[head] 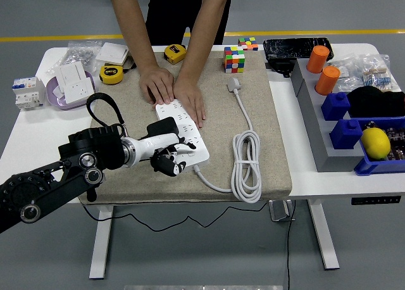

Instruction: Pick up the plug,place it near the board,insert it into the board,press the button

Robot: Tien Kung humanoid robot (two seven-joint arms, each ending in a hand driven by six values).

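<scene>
Power board [183, 141]: rigid, light plastic, liable to be sliding; person's hands [174, 94] are bracing its far end. Black plug [166, 126] is sitting just beyond the left robot hand [166, 161], fingers curled, holding nothing. Best gripped by plug body.

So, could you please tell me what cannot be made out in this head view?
- Near end of the power strip: covered by the left hand, so any button press is unclear.
- Far end: under the person's hands.
- Black plug: too small to tell whether seated.
- Right hand: out of frame.
</scene>
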